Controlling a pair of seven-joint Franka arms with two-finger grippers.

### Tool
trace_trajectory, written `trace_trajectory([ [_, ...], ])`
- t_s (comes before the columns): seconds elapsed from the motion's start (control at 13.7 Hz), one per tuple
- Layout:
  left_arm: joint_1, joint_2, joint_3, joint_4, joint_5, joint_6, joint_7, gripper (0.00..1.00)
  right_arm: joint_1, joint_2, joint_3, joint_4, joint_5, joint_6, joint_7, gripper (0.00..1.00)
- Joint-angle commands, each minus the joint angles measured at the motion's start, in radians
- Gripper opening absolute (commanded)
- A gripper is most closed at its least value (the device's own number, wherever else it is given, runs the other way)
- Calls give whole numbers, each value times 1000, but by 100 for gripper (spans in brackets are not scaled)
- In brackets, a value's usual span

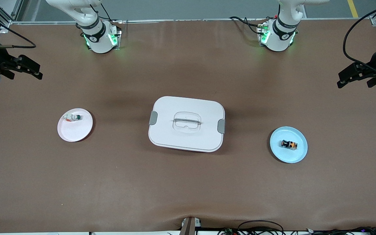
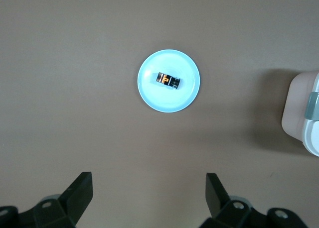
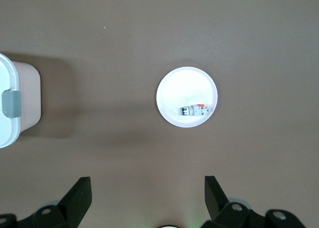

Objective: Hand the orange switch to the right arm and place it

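Observation:
The orange switch (image 1: 289,144) (image 2: 168,80), tiny and black with orange marks, lies on a light blue plate (image 1: 297,156) (image 2: 149,91) toward the left arm's end of the table. My left gripper (image 1: 354,77) (image 2: 148,194) hangs open and empty high over the table's edge at that end, well apart from the plate. My right gripper (image 1: 28,69) (image 3: 147,197) hangs open and empty over the table's edge at the right arm's end.
A white lidded box (image 1: 186,123) (image 2: 304,113) (image 3: 12,106) with grey clips sits mid-table. A pink-white plate (image 1: 72,133) (image 3: 174,86) holds a small white green-capped switch (image 1: 73,117) (image 3: 195,110) toward the right arm's end. Cables run along the table's near edge.

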Motion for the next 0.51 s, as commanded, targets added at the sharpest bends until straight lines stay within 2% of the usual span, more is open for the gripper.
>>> trace_trajectory([
  [0.0,3,1,3,11,-13,-13,20,100,1,-12,-1,-6,-16,-3,-8,100],
  [0.44,-2,1,2,18,-16,-13,5,100,1,-12,-1,-4,-16,0,-8,100],
])
